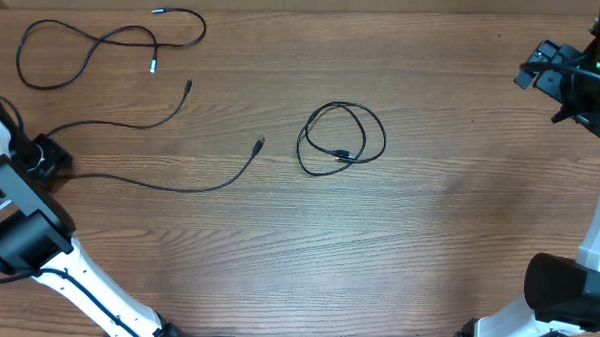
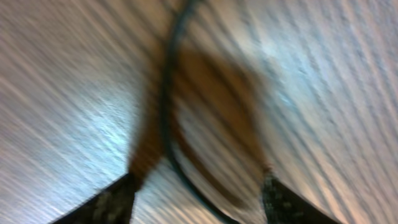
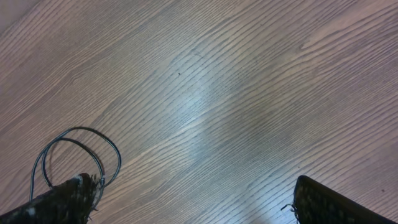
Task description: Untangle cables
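Left wrist, jaws apart, cable (image 2: 165, 118) lying between.

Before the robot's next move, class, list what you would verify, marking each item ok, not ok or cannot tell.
1. Left gripper open, cable strand between its jaws: ok.
2. Left wrist view sharp: not ok, blurred.
3. Right gripper open and empty: ok.
4. Coiled cable lies apart from the others: ok.
5. Looped cable free of crossings: not ok, it crosses itself.
6. Long strands by the left gripper are one cable: cannot tell.
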